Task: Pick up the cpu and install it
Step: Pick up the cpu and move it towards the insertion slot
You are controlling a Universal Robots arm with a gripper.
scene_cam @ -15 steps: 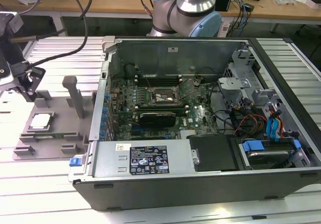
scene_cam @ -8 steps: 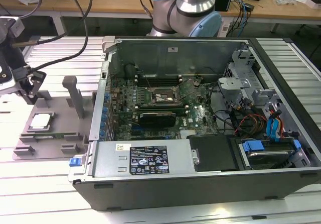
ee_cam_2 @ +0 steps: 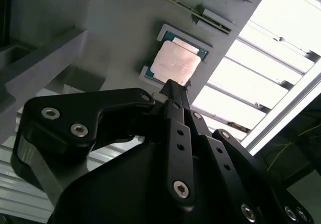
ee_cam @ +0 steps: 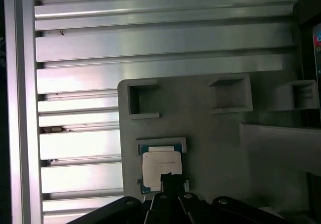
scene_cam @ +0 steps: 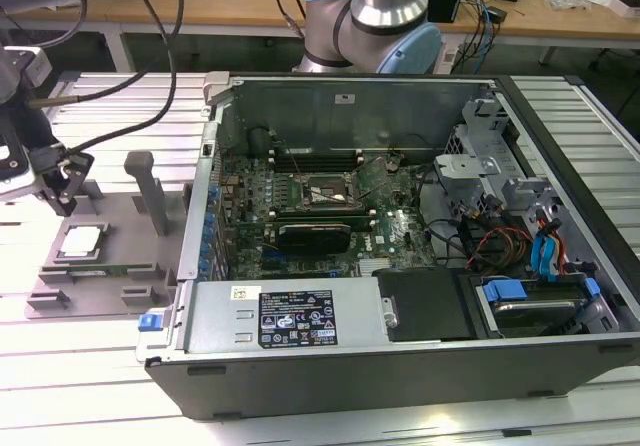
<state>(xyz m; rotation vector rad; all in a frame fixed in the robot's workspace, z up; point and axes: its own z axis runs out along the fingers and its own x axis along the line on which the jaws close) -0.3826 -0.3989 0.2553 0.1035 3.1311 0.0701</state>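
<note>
The cpu (scene_cam: 82, 241) is a small square chip with a shiny metal top. It lies flat in a recess of the grey fixture plate (scene_cam: 125, 216) at the exterior view's left. My gripper (scene_cam: 60, 194) hangs a little above the plate, just beyond the chip. In the second wrist view the black fingers come together in a narrow tip (ee_cam_2: 173, 86) at the edge of the cpu (ee_cam_2: 174, 63), with nothing between them. The first wrist view has the same tip (ee_cam: 170, 176) over the edge of the cpu (ee_cam: 160, 164). The black-and-metal socket (scene_cam: 318, 194) sits on the motherboard inside the open computer case.
The open computer case (scene_cam: 400, 346) takes up the middle and right of the slatted metal table. Upright grey blocks (scene_cam: 152, 191) rise from the fixture plate near the gripper. Cables (scene_cam: 110, 116) trail from the arm over the table. The arm's base (scene_cam: 375, 16) stands behind the case.
</note>
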